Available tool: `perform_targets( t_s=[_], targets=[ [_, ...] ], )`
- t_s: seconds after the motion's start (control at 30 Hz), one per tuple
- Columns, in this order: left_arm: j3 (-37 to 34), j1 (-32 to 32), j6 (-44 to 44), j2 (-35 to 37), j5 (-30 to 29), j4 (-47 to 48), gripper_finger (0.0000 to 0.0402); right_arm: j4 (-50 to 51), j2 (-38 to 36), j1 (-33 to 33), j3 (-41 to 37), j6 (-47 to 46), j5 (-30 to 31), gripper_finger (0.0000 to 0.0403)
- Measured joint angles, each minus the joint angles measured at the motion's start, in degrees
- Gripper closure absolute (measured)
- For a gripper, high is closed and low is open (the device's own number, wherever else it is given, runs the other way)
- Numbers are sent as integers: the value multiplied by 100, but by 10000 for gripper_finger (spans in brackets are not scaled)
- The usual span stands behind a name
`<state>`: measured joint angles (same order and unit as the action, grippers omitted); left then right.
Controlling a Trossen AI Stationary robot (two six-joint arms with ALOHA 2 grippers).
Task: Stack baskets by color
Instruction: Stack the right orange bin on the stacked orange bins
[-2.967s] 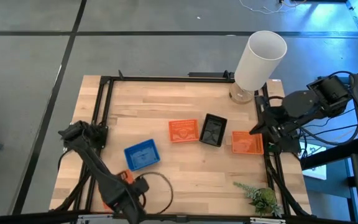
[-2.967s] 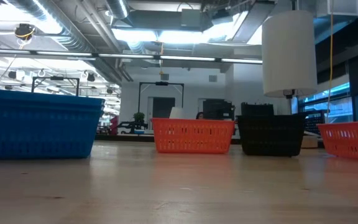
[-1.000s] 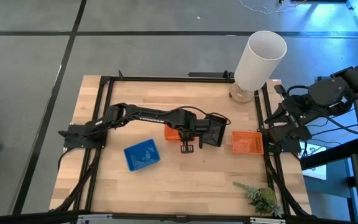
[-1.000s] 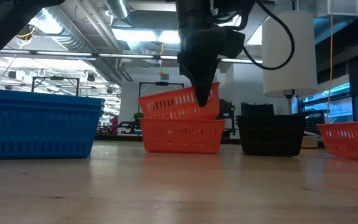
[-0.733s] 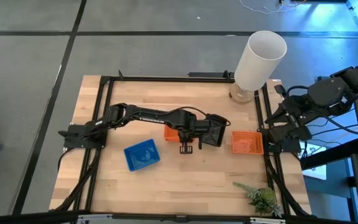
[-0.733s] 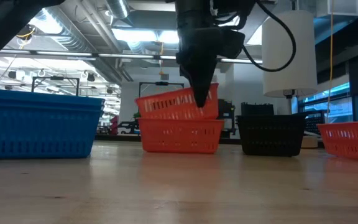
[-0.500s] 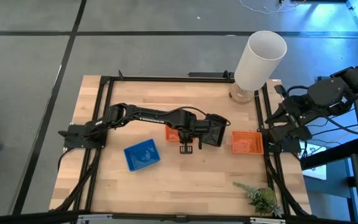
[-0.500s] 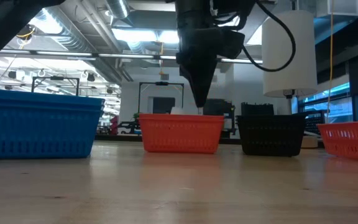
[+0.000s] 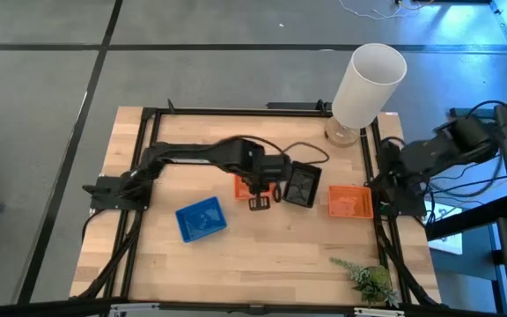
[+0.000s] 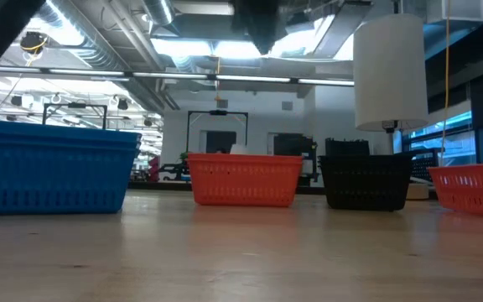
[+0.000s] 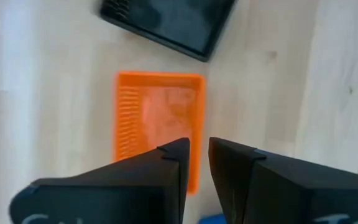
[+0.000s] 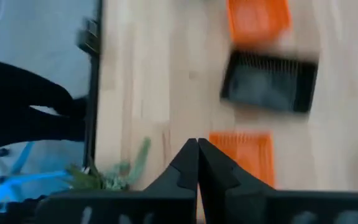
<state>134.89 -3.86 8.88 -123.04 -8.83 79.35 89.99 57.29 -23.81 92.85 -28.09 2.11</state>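
Your left hand [image 9: 261, 199] hangs above the middle of the pale wooden worktop [image 9: 306, 251], raised well clear of the surface; in the low view only its tip [image 10: 262, 33] shows at the upper edge. Its two dark fingers [image 11: 173, 168] stand a small way apart with nothing between them. Directly below it, the left wrist view shows an orange perforated plastic basket [image 11: 157, 118] sitting flat on the wood, free of any grip. In the high view that central orange basket [image 9: 239, 186] is mostly covered by the arm, and in the low view it stands level.

Just beside it, toward the right arm's side, sits the black perforated plastic basket [image 9: 302, 186], turned slightly askew. Beyond that, near the worktop's right edge, you have a second orange mesh basket [image 9: 349, 202]. The blue mesh plastic basket [image 9: 200, 219] lies apart from the others on the left arm's side, nearer the front edge.

Your right hand [image 12: 197, 158] is moving over the right edge of the worktop, close to the second orange basket, with its fingers pressed together and holding nothing.

A tall white cylinder [image 9: 367, 82] stands at the far right corner, and a small green plant sprig [image 9: 368, 279] lies at the near right corner.
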Motion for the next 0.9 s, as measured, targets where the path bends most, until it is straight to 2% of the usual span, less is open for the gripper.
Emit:
perform_targets(
  t_s=[0.17, 0.37, 0.5, 0.63, 0.9],
  targets=[
    [-107, -184, 31, 660, -691, 126, 348, -263, -295, 2, -1335, -1700, -153, 402],
    [-111, -297, 126, 1330, -1208, 273, 348, -1101, -252, 1, -2673, -2899, -719, 402],
    [-113, -362, 129, 1617, -1319, 269, 347, -1965, -145, 53, -3325, -2864, -1124, 384],
    [-113, -418, 134, 1828, -1325, 248, 347, -2782, -16, 55, -3768, -2866, -1130, 349],
    [-112, -549, 149, 1816, -1325, 258, 347, -3108, 492, 104, -4465, -2953, -1032, 273]
  ],
)
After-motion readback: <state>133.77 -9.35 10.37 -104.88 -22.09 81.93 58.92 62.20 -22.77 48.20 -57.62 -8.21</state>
